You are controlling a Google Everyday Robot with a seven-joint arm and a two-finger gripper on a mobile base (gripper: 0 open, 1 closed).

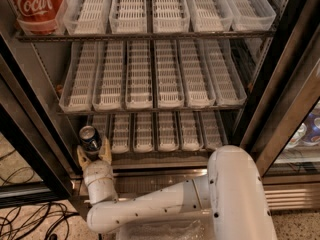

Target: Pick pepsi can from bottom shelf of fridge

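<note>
The only writing you can read is white script spelling "Coca". It stands on the big red container (34,5) at the top left of the fridge (280,84), on the highest shelf in view. Whatever follows those letters is hidden round the container's curve. The small dark blue can (90,138) at the left end of the bottom shelf (166,131) shows pale markings, but you cannot make out any letters there. The claw (94,153) sits just below and in front of that can.
</note>
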